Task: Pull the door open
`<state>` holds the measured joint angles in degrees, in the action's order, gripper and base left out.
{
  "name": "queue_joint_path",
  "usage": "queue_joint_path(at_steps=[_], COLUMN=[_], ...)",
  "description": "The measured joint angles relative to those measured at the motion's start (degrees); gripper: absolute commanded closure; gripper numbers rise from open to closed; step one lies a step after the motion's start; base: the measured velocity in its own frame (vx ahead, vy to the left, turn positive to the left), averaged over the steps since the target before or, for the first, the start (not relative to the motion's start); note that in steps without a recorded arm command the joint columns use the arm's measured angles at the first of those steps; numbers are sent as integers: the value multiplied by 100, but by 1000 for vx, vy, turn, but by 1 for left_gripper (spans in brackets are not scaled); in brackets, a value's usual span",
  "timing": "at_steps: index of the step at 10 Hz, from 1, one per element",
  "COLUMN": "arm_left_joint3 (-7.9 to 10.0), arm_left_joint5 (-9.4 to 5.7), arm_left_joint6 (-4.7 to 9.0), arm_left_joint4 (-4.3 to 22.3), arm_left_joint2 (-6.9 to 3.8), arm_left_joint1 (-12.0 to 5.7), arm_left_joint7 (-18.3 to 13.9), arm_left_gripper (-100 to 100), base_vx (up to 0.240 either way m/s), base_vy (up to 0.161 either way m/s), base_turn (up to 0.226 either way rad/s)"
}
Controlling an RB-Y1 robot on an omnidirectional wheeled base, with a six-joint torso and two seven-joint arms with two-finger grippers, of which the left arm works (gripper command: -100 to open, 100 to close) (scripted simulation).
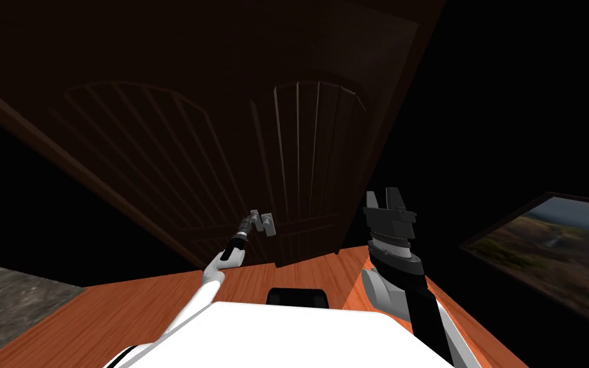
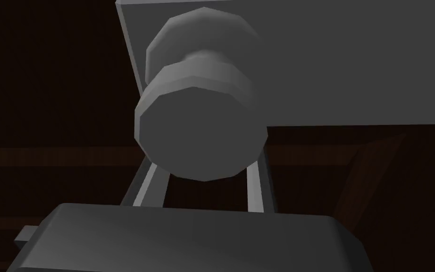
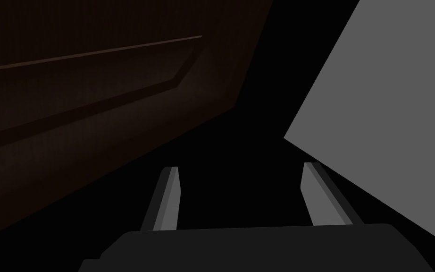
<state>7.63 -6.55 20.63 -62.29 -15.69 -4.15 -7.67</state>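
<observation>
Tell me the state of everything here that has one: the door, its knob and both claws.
Dark brown panelled door: upright; cannot tell whether it is ajar or shut.
Grey round door knob: gripped on both sides.
Left claw: shut on the knob.
Right claw: open, empty, raised near the door's right edge.

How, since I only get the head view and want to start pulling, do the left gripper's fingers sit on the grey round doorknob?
Observer: In the left wrist view the left gripper is shut on the grey round doorknob, a finger against each side.
Operator: What carries the knob?
Observer: A flat grey plate on the dark brown panelled door.
Operator: And the other arm?
Observer: The right gripper is open, holding nothing.
</observation>
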Motion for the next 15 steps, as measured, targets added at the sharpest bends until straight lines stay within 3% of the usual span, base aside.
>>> queue_joint_path(at_steps=[1,2,8,9,10,11,12,15], arm_left_joint3=[80,159,-43,-117,-208,-222,-139,170], arm_left_joint5=[-29,-48,-47,-48,-32,-30,-45,-83], arm_left_joint6=[17,-55,-85,-68,-63,-65,6,-9], arm_left_joint4=[88,-17,-206,-214,-270,-280,-122,8], arm_left_joint2=[-148,-237,-200,-203,-136,-124,-195,-373], arm_left_joint1=[49,178,295,283,218,209,234,356], arm_left_joint7=[-39,-63,-168,-207,-220,-220,-223,-173], arm_left_gripper=[100,-100,-100,-100,-100,-100,-100,-100], base_vx=[-174,-183,-188,-80,-15,-77,-66,18], base_vy=[107,3,-51,-151,-78,52,88,89], base_turn=[111,-3,-33,-198,-36,222,207,105])
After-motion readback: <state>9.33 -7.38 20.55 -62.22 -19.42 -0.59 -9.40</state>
